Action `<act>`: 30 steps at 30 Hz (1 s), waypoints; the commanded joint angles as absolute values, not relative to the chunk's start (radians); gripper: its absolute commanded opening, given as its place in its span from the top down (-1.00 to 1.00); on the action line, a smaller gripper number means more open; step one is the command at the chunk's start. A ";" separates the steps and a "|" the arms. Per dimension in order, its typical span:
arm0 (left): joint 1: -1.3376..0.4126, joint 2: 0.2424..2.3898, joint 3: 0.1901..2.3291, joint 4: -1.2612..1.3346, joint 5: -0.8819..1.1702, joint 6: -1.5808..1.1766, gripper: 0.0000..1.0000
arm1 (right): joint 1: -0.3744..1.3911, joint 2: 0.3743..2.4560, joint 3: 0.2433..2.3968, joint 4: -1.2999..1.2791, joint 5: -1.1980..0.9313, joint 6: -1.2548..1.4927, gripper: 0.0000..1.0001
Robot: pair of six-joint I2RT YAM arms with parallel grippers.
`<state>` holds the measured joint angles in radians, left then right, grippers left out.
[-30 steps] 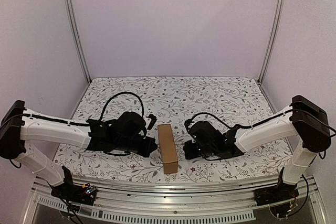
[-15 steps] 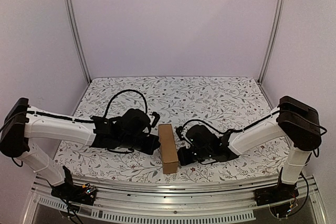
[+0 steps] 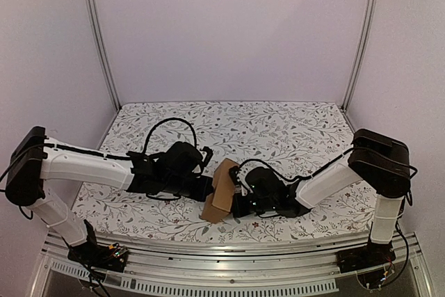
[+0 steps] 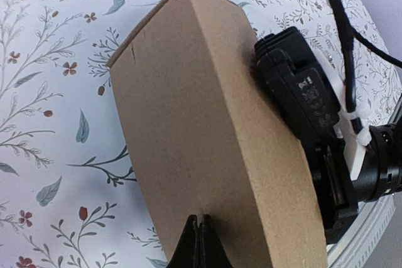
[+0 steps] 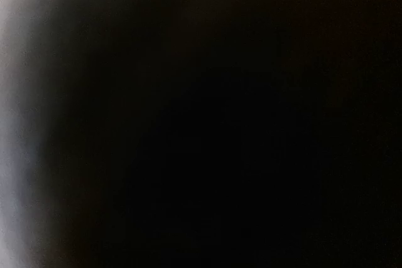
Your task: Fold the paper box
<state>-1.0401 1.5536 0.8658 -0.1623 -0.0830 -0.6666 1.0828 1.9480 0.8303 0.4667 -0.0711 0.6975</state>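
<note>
The paper box [image 3: 221, 197], formed into a brown carton, stands tilted at the 6 o'clock edge of the table [image 3: 292, 126], squeezed between both arms; the step looks like tipping it over onto its broad side. The left gripper [image 4: 198, 235], fingers fully together and holding nothing, butts the carton's 9 o'clock face, while the right gripper [image 3: 237, 202], likewise closed and empty, pushes from 3 o'clock. The next move lets the carton topple onto that side.

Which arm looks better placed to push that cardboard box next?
Probably the right. The right claw lies pressed against the side of the box, so close that its own camera sees only dark. The left claw is shut, with only its tips at the box's face, so it seems better for steadying.
</note>
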 commanded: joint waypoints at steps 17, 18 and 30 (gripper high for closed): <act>-1.040 1.626 0.957 -0.214 -0.084 -0.642 1.00 | 1.041 1.716 0.579 0.264 0.232 0.609 1.00; -1.039 1.624 0.957 -0.219 -0.091 -0.640 1.00 | 1.040 1.699 0.581 0.231 0.244 0.600 1.00; -0.959 1.520 0.973 -0.302 -0.138 -0.563 0.53 | 1.040 1.385 0.656 -0.147 0.434 0.496 0.14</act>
